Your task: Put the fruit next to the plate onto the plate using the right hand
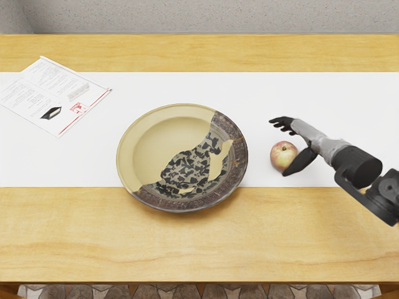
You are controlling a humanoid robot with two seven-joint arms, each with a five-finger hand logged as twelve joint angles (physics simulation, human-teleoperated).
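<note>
— Apple (pixel 283 154) first: we count one, round and smooth-skinned, red blending into yellow. It lies on the white runner (pixel 312 93) just right of the plate (pixel 128 140), not on it.
— We agree. One plate, wide and glazed: cream on its left, speckled dark brown on its right, with black blotches in the bowl.
— One right hand (pixel 302 134), dark and jointed, fingers spread, holding nothing; its thumb is just beside the apple.
— And one printed leaflet (pixel 53 93), on a wooden table (pixel 199 237).
</note>
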